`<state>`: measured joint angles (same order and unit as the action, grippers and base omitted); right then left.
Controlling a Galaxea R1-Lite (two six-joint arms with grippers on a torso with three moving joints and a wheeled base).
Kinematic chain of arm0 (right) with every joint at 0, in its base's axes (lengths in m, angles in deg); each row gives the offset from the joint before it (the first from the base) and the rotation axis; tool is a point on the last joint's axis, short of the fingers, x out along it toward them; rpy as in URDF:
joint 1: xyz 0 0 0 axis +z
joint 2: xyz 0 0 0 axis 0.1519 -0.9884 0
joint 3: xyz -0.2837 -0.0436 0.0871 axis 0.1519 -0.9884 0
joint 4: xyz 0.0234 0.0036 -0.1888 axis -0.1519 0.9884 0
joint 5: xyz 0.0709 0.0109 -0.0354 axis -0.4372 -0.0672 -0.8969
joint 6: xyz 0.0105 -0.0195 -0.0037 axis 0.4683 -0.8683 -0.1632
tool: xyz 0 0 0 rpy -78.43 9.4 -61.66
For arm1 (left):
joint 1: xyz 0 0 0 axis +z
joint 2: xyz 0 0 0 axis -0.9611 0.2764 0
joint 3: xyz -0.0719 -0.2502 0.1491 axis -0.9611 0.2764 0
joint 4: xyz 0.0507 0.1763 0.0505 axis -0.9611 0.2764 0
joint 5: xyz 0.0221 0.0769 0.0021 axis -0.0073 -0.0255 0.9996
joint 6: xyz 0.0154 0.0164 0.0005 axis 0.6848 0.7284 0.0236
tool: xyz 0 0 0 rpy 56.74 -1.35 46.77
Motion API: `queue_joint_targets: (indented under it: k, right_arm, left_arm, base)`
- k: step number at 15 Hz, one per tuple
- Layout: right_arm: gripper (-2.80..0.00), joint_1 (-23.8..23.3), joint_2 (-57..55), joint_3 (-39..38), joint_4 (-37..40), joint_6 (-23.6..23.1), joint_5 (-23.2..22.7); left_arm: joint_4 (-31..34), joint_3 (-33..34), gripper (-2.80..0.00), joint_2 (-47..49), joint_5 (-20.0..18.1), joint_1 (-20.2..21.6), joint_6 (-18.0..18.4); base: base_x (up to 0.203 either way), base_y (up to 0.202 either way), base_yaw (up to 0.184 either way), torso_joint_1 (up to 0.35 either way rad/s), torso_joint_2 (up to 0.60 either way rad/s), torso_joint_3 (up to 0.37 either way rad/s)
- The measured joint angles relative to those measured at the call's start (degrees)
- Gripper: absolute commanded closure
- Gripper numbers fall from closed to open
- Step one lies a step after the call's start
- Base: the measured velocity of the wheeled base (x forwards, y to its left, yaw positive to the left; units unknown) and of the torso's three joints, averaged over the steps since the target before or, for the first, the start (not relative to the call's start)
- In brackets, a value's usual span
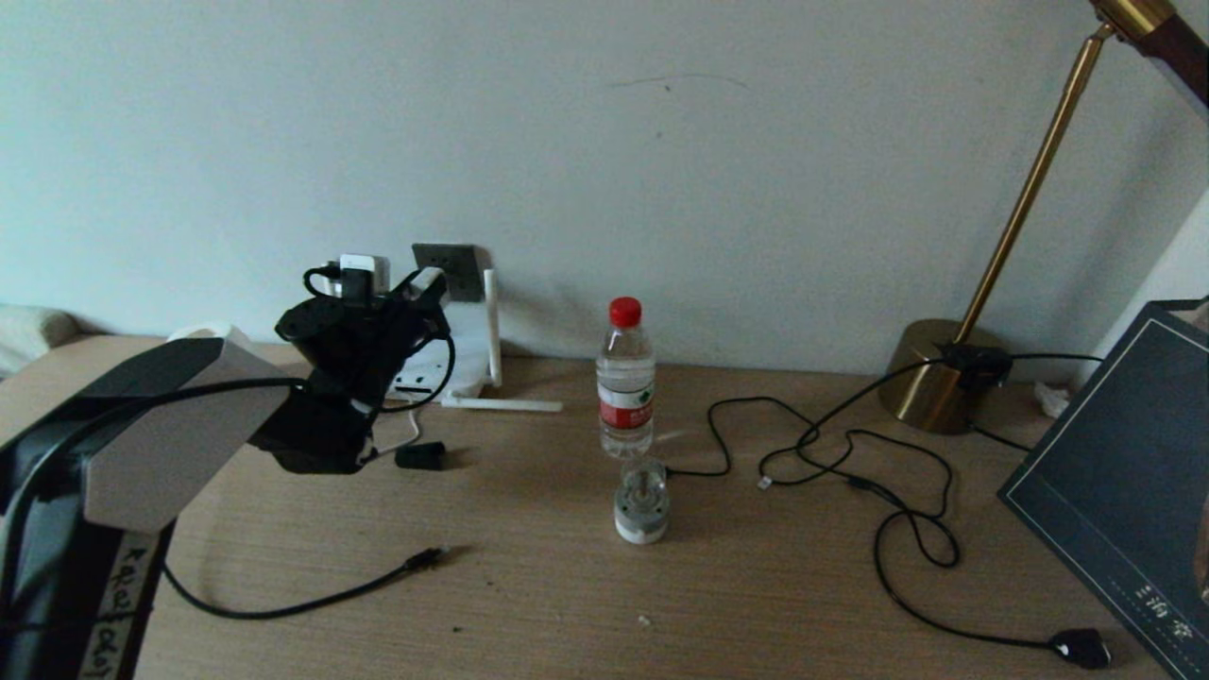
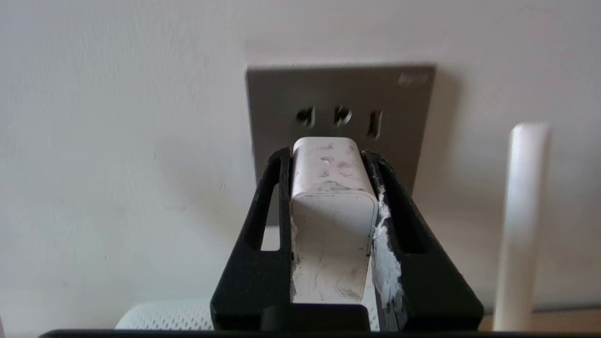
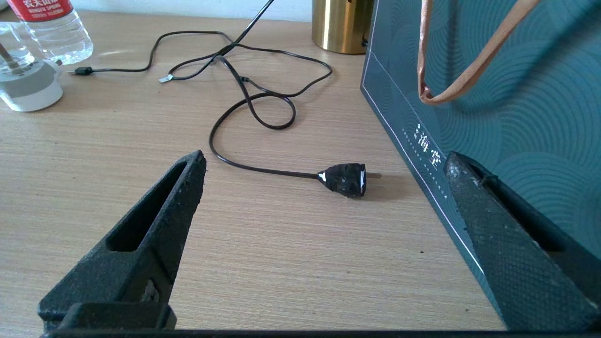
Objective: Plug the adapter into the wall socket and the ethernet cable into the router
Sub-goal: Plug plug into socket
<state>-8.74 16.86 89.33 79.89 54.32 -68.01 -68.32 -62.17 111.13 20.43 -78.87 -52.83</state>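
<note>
Left gripper [image 2: 331, 188] holds the adapter [image 2: 328, 211] up at the wall socket [image 2: 340, 94].
Fingers [image 2: 263, 234] pinch the adapter's sides, its front end at the socket's lower part, seating unclear. Router [image 1: 463, 354] sits below the socket; ethernet cable [image 1: 312, 595] lies on the bench [image 1: 529, 604]. Right gripper [image 3: 324, 234] hovers spread wide over the bench near a black plug [image 3: 345, 179].

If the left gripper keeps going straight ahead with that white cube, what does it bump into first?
Most likely the wall socket. The left gripper is shut on the adapter, aimed at the grey plate just under its pin holes. How much gap remains is unclear.
</note>
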Motion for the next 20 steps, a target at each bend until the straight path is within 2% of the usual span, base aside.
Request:
queue_joint_targets:
  k: [5,9,20]
  right_arm:
    - [-2.8,0.0,0.0,0.0,0.0,0.0,0.01]
    - [-2.8,0.0,0.0,0.0,0.02,0.0,0.01]
    - [-2.8,-0.02,0.0,0.0,0.0,0.03,0.02]
  left_arm:
    - [-2.06,2.57,0.0,-0.89,0.01,-0.8,0.11]
    - [-3.84,9.77,0.0,-5.15,-0.29,-0.93,0.13]
    - [-4.82,16.59,0.0,-12.26,-0.1,-3.27,0.02]
  base:
    - [0.0,0.0,0.0,0.0,0.0,0.0]
    - [0.0,0.0,0.0,0.0,0.0,0.0]
    - [0.0,0.0,0.0,0.0,0.0,0.0]
